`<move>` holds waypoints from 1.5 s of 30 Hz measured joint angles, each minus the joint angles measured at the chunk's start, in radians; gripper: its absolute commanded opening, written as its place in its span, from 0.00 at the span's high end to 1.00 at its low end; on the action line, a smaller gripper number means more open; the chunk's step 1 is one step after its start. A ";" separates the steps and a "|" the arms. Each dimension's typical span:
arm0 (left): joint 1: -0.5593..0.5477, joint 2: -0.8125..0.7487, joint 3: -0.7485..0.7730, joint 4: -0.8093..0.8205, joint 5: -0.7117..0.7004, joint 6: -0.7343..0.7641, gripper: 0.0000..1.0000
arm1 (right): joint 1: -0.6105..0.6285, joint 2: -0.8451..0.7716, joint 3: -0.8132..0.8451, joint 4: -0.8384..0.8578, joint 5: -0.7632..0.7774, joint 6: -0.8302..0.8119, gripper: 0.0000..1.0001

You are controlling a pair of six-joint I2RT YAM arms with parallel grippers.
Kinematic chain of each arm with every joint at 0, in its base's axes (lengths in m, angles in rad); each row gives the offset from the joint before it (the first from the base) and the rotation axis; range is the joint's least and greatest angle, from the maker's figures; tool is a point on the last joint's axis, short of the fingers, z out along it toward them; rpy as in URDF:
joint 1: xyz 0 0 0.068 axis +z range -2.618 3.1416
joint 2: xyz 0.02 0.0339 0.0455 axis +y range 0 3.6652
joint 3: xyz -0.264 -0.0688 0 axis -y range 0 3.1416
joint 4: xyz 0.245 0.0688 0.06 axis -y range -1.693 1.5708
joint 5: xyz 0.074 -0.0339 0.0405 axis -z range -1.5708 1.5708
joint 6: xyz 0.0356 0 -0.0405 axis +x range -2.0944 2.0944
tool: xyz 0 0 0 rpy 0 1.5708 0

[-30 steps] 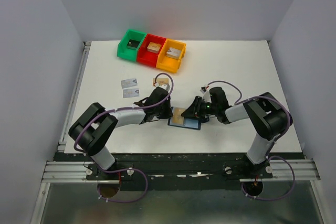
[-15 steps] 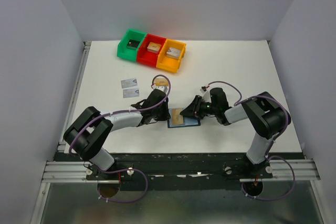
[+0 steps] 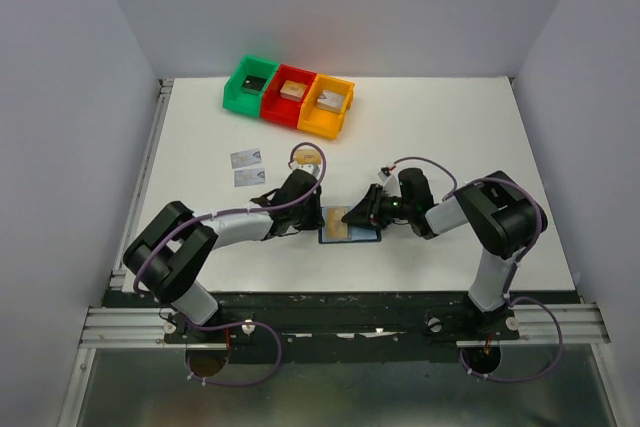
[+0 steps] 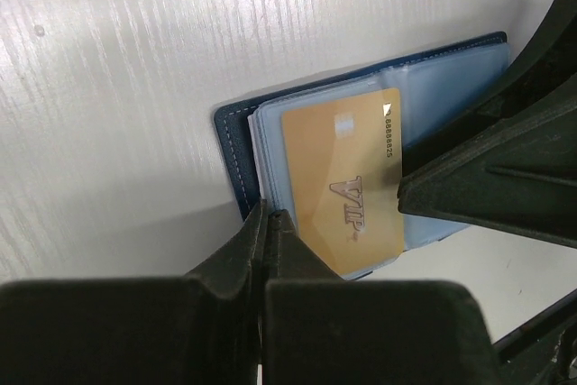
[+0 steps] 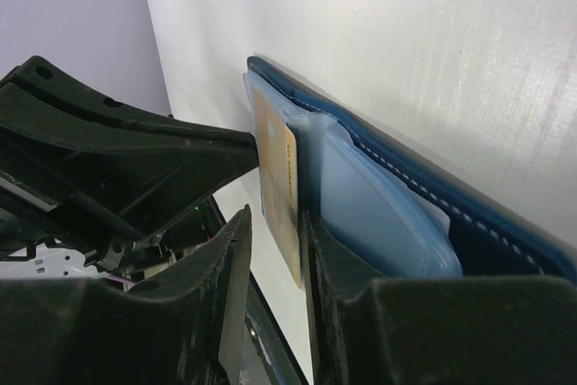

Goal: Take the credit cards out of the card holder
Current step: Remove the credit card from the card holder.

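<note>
Top external view, nearest the arm bases: the card holder lies open and flat on the white bench, between the two hands, which meet over it from either side. The left hand is fully closed with most likely the holder's thin edge between its fingers. In the left wrist view its joined tips rest at the holder's left edge, seemingly pinning it down. The right hand is parted narrowly. The right wrist view shows its fingers straddling the edge of a gold card that sits among the clear sleeves. A gap shows on one side, so the card does not look pinched yet.

The card should be light, stiff and slick, thin enough to slip out of a weak pinch. The best hold is probably across its faces at the exposed edge, drawing along the pocket's line, not upward. The holder looks light and soft, likely to slide or lift with the card unless held down. The sleeve's lip and the closeness of the two hands are the likely hindrances.

Farther out on the left, two silver cards lie just beside each other, and a tan card lies partly under the left arm's cable. At the far edge a green bin, a red bin and an orange bin stand touching in a row, each holding a small block.
</note>
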 measured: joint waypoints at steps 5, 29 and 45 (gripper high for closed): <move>0.001 0.018 0.016 0.010 0.001 0.001 1.00 | 0.000 0.008 0.004 0.017 -0.009 0.006 0.64; 0.017 0.038 0.026 0.045 0.001 0.011 1.00 | 0.001 0.084 0.006 0.174 -0.037 0.111 0.78; 0.006 0.028 0.010 0.050 0.001 -0.007 1.00 | 0.004 0.043 -0.005 0.148 -0.027 0.073 0.85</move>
